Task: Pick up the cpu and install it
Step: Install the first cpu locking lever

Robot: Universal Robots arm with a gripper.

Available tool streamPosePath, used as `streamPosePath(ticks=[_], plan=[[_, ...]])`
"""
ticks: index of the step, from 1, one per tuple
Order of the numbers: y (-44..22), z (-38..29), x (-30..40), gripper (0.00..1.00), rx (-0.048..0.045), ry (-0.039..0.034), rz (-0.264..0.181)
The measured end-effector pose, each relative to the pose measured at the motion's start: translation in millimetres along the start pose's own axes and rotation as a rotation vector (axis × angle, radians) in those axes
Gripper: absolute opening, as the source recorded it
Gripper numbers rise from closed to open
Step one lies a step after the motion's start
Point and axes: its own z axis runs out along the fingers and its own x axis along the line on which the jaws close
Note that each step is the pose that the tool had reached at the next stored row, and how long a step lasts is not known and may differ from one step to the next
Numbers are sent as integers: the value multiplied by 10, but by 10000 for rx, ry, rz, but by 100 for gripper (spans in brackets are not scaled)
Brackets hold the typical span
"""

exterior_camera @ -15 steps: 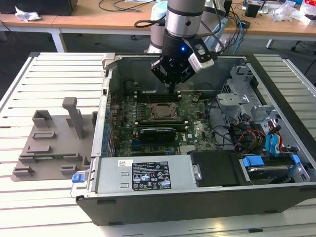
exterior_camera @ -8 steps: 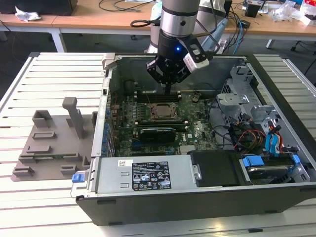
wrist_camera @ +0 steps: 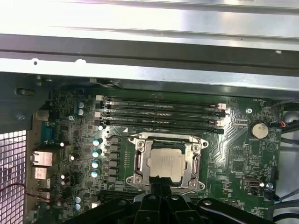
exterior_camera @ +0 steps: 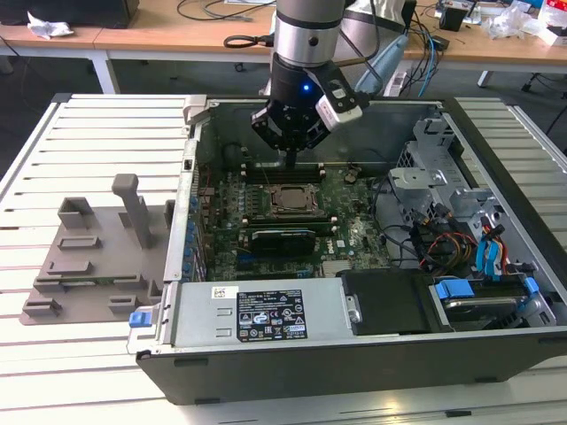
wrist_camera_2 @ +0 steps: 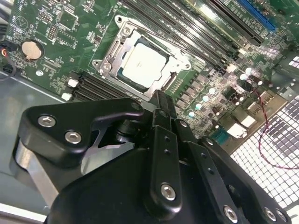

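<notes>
Both wrist views: cpu (wrist_camera_2: 144, 63) seated in socket (wrist_camera: 166, 162).
Gripper (wrist_camera_2: 159, 100), fingers together, empty, hovered just beside it.

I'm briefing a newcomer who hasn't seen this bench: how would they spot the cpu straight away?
Look inside the open computer case at the green motherboard. Near its middle sits a metal socket frame, beside the row of long black memory slots. The cpu is the flat silvery square lying inside that frame, the only plain metal plate among the board's small parts.
</notes>
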Motion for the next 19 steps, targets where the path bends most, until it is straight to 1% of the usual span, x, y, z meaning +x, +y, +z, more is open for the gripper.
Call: streamPosePath(ticks=[1,3,4,7,9,11,13,15,17,19], plan=[[2,2,25,11,-1,0,0],[2,2,40,11,0,0,0],[4,4,59,11,0,0,0],[9,9,145,11,0,-1,-1],[12,12,188,11,0,0,0],[21,19,273,11,-1,-1,1],[30,23,318,11,0,0,0],[48,27,355,11,0,1,0],[81,34,409,11,-1,1,-1],[127,47,472,11,-25,-1,-1]])
